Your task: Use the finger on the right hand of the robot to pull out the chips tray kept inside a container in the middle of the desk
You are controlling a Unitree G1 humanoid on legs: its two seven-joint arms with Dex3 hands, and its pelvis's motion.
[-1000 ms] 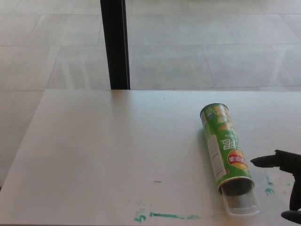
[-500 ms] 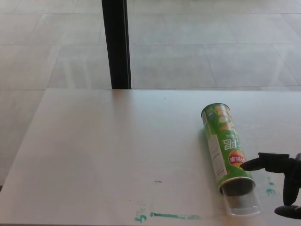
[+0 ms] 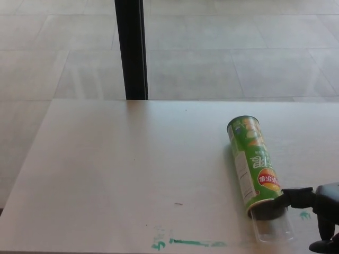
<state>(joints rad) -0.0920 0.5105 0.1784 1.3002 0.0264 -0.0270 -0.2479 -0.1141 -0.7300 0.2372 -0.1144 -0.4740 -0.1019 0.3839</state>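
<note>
Desk (image 3: 116,174) lies bare left of can (image 3: 254,164); right hand (image 3: 318,209) touches its mouth.

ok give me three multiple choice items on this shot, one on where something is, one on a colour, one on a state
1. Where does the right hand reach?
A. the can's far closed end
B. the can's near open end
C. the black post

2. What colour is the cylindrical cardboard chips can?
A. green
B. blue
C. yellow

3. How does the can rest on the pale wooden desk?
A. upright
B. on its side
C. leaning against the post

Answers:
1. B, a black finger points at the near mouth, where the clear plastic tray sticks out.
2. A, the body is green with a red-and-orange logo.
3. B, the can's length lies flat along the desk.
</note>
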